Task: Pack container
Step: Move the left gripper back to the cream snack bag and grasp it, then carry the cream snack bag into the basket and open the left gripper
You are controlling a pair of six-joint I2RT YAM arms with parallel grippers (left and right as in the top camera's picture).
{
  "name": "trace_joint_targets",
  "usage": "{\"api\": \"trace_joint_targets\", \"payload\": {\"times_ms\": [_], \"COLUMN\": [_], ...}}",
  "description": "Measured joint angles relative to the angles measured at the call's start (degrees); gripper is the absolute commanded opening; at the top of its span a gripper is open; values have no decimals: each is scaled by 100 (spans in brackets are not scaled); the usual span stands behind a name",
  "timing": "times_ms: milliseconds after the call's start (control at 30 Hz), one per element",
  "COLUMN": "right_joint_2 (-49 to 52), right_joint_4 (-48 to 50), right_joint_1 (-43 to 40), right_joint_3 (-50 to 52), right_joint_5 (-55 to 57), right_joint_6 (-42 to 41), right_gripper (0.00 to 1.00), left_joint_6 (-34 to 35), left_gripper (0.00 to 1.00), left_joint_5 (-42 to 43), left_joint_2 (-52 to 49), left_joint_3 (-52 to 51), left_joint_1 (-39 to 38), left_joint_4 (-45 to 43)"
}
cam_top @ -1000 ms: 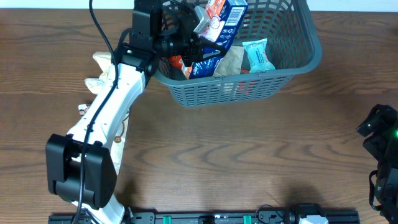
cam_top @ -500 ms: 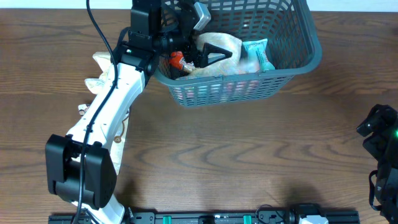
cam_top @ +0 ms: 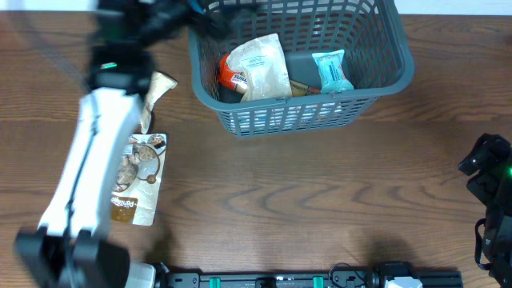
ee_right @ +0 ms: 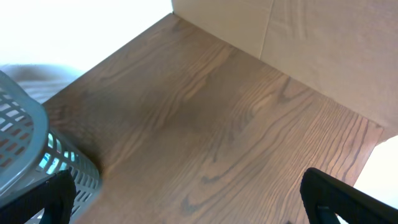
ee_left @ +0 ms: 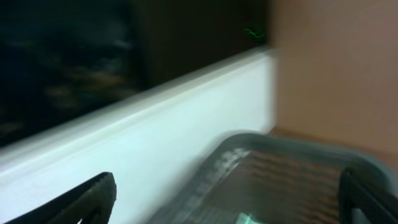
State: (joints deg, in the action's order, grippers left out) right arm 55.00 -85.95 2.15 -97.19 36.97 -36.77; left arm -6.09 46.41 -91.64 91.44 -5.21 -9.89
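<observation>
The container (cam_top: 384,80), a dark grey slotted basket, stands at the back of the table. Inside it lie a beige packet (cam_top: 260,68), a red item (cam_top: 229,76), a teal packet (cam_top: 330,70) and something dark (cam_top: 304,82). My left gripper (cam_top: 172,12) is a blur just left of the basket's far-left corner. In the left wrist view that gripper (ee_left: 227,211) is open and empty, with the basket rim (ee_left: 249,146) below it. My right gripper (ee_right: 186,211) is open over bare wood at the right of the table (cam_top: 483,164), with the basket's corner (ee_right: 25,155) at its left.
Two packets lie on the table left of the basket: a printed one (cam_top: 138,178) beside the left arm and a beige one (cam_top: 158,90) nearer the basket. A white wall (ee_left: 155,124) rises behind the table.
My left gripper has opened and let go of the blue carton it held over the basket. The left arm has swung left, away from the basket, uncovering the packets on the table. The right arm is still.
</observation>
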Motion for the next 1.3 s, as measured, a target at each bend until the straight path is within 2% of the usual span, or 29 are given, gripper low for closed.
{"api": "trace_joint_targets", "payload": {"times_ms": [200, 367, 567, 767, 967, 1133, 1300], "right_joint_2": [0, 2, 28, 127, 151, 151, 151], "right_joint_4": [234, 546, 586, 590, 588, 588, 590], "right_joint_1": [0, 0, 0, 0, 0, 0, 0], "right_joint_3": [4, 9, 9, 9, 9, 9, 9], "right_joint_5": [98, 140, 146, 157, 157, 157, 157], "right_joint_6": [131, 348, 525, 627, 686, 708, 713], "right_gripper": [99, 99, 99, 99, 99, 99, 99], "left_joint_6": [59, -326, -1434, -2358, -2988, -3134, -2940], "left_gripper": [88, 88, 91, 99, 99, 99, 99], "left_joint_5": [-1768, -2828, -3648, -3880, -3932, -3936, -3936], "left_joint_2": [1062, 953, 374, -363, -1298, -2017, -2544], "left_joint_3": [234, 229, 155, 149, 149, 146, 146], "left_joint_1": [1154, 1576, 1845, 1943, 1941, 1941, 1941], "left_joint_4": [2763, 4946, 6242, 6253, 6061, 5860, 5477]}}
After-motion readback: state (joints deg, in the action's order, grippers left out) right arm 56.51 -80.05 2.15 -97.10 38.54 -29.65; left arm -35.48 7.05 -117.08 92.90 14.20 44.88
